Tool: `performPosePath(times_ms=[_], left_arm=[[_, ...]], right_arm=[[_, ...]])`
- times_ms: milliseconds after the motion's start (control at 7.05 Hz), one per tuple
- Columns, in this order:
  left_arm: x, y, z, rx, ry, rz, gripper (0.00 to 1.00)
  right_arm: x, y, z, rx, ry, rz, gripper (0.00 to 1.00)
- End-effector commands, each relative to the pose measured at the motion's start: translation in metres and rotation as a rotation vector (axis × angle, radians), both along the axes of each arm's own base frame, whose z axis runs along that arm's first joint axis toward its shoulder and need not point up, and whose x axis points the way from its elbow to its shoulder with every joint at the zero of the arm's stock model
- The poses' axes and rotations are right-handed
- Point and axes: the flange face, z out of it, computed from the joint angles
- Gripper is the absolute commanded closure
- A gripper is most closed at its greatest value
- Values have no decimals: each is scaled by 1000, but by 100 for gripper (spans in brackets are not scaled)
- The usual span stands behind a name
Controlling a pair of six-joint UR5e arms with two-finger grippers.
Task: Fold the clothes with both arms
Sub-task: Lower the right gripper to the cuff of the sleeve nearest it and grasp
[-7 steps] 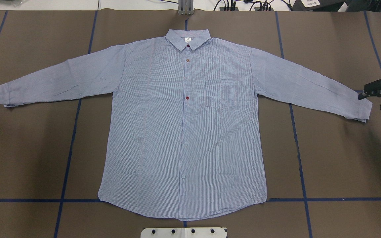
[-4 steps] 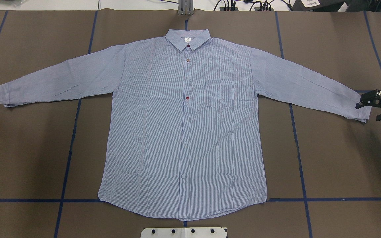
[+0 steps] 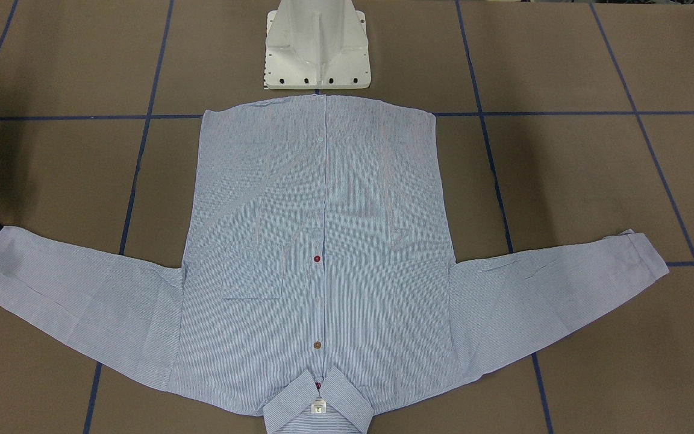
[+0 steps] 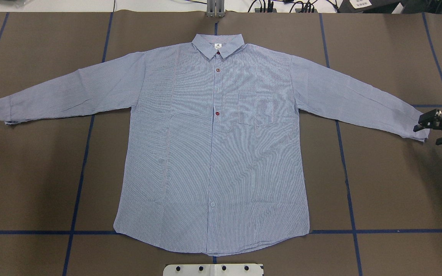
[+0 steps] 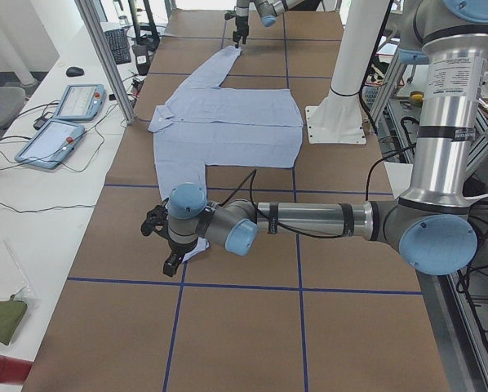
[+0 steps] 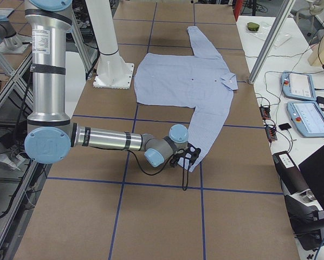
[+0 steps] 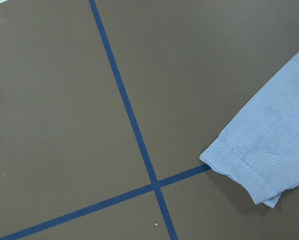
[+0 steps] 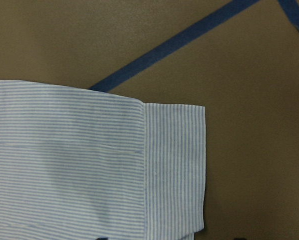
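Shirt [image 4: 213,153] flat, cuff [image 4: 417,133] at right pincer [image 4: 427,135]

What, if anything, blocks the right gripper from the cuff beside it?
Probably nothing, so yes: the right gripper hangs open at the cuff's edge, and the cuff lies flat on the table, uncovered.

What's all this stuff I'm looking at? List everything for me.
Shirt: one, light blue with fine stripes, spread flat, sleeves out.
Table: one, brown cover, blue tape lines.
Pedestal base: one, white, by the shirt's hem.
Touchscreen tablets: two, grey-blue, on the side bench.
Left arm: silver-grey, blue joints; black left end effector near one cuff.
Right arm: same colours; black right end effector open at the other cuff.
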Motion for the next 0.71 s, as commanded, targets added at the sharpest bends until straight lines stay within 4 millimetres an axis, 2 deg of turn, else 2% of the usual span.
performPosePath(times_ms=[0, 284, 567], left_arm=[[0, 0, 0, 1, 0, 1, 1], [0, 0, -1, 4, 0, 1, 1], [0, 0, -1, 4, 0, 1, 1]], right_arm=[[-2, -3, 1, -8, 2, 7, 23], [-3, -5, 6, -18, 5, 8, 26], [-4, -8, 4, -19, 3, 11, 34]])
